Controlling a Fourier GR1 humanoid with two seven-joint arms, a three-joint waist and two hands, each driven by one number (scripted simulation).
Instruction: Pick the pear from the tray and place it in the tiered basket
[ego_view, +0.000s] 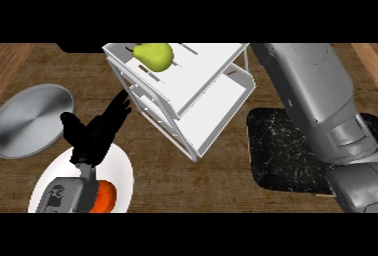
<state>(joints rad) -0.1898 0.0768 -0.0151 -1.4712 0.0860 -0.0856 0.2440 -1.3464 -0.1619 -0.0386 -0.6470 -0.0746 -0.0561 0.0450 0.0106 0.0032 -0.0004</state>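
Head view. The pear, yellow-green, is seen lying in the top tier of the tiered basket, toward that tier's left end, and is touched by no hand. The basket is white, with a lower shelf visible under the top one, and stands on the wooden tabletop near the middle of the view.

The tray, black with pale veining, is noted just right of the basket; nothing is seen on its visible part, and its right side is hidden by the right forearm. That grey forearm runs from the lower right corner up to the upper edge. The right hand is cut off there, so the state of its fingers cannot be told.

The left hand is recorded left of the basket, above a white plate. Its fingers are held straight, released, nothing grasped, and point up toward the basket's left frame; contact with the frame cannot be told. An orange object is seen on the plate, partly covered by the left forearm. A grey round plate lies at the far left.
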